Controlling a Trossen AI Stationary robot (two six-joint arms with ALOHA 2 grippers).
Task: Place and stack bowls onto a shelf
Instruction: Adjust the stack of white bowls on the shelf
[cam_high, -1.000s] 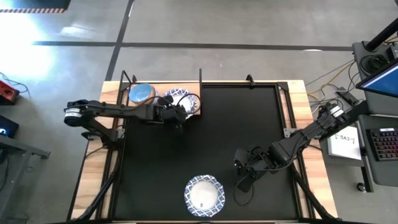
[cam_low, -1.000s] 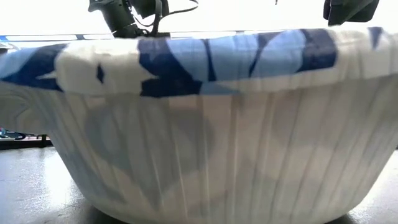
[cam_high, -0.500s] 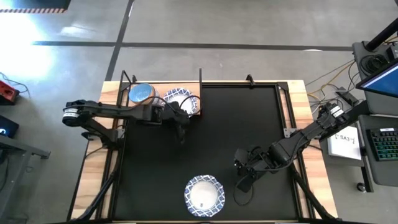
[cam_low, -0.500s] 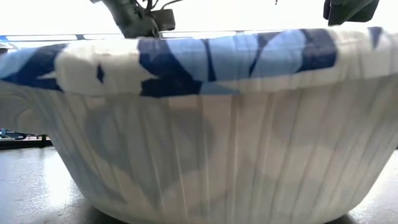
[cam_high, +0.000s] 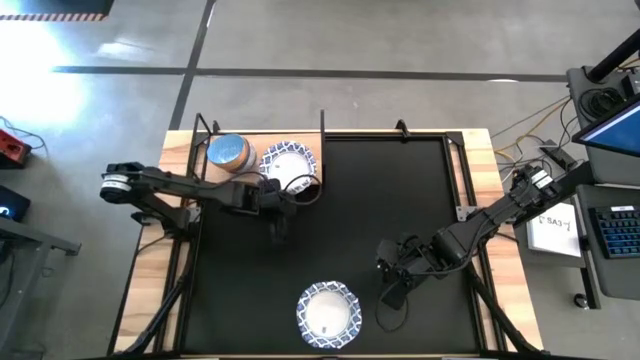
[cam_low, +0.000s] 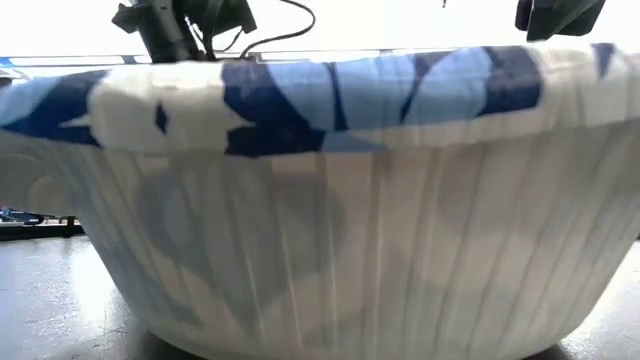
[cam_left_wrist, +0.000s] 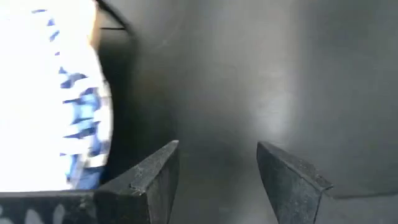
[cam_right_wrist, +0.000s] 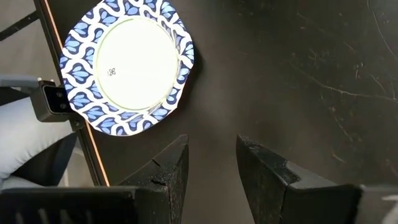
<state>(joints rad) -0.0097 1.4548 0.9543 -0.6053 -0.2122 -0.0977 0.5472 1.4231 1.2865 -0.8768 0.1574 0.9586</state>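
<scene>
Shelf (cam_high: 316, 181): set at the far left corner of the counter (cam_high: 475, 145); a blue bowl (cam_high: 228, 152) and a patterned white bowl (cam_high: 289, 162) are held on it, side by side.

Second patterned bowl (cam_high: 326, 311): placed on the black mat (cam_high: 390, 200), near edge.

Left gripper (cam_high: 279, 205): fingers released, nothing held, positioned just before the shelf.

Right gripper (cam_high: 393, 278): fingers parted, nothing held, beside the second patterned bowl.

Front bowl (cam_low: 340, 200) cropped in low view

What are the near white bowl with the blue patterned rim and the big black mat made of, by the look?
White bowl with blue patterned rim: probably paper or thin moulded plastic, since the low view shows fine vertical flutes down its wall and a printed rim; matte finish. Black mat: looks like rubber or vinyl, dark with a dull sheen and faint scuff lines; which one is unclear.
</scene>
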